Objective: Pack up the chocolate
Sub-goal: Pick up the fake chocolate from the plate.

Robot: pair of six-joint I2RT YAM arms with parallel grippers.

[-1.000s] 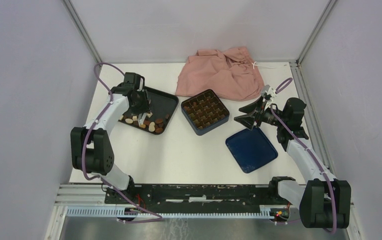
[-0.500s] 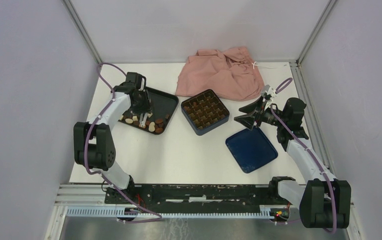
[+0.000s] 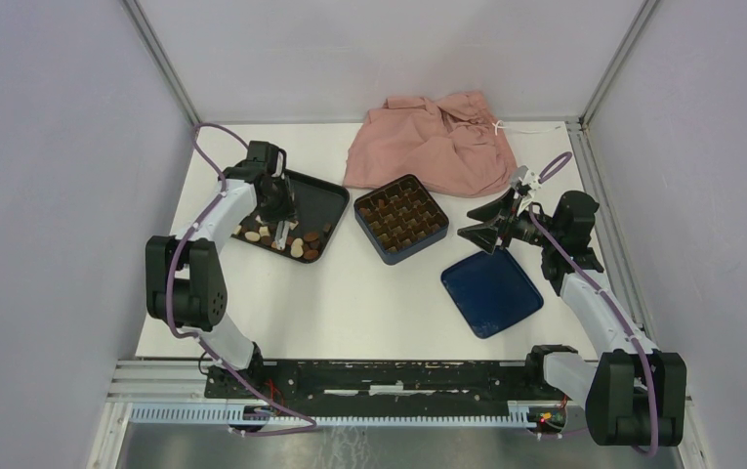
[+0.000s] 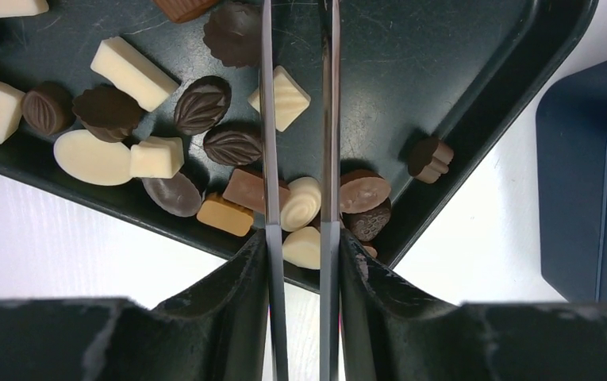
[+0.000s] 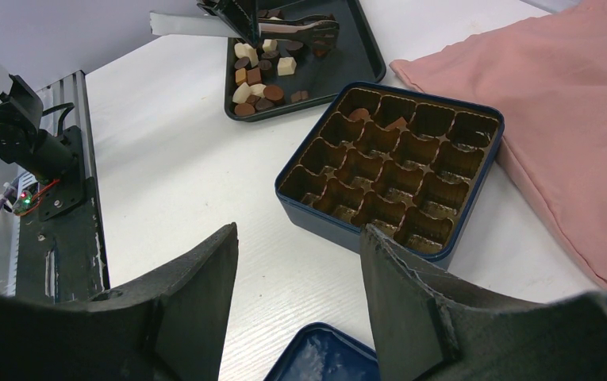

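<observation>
White table (image 3: 350, 293): chocolate (image 4: 202, 105) crowds one corner of the tray (image 4: 443, 48), and the left gripper (image 3: 279, 227) holds metal tongs over it; I cannot tell if they pinch any. Beside the box (image 5: 324, 218) the right gripper (image 5: 298, 234) hangs partly open and empty, likely keeping clear.

Light: bright, even, from overhead; shadows short and soft. Tray (image 4: 443, 48): dull sheen, scratches sharp. Near fingers (image 4: 220, 309): slightly soft. Overhead view: crisp.

Left claw (image 4: 297, 32) pointed steeply down, narrowly parted; right claw (image 5: 300, 238) aloft, roughly level, partly open.
</observation>
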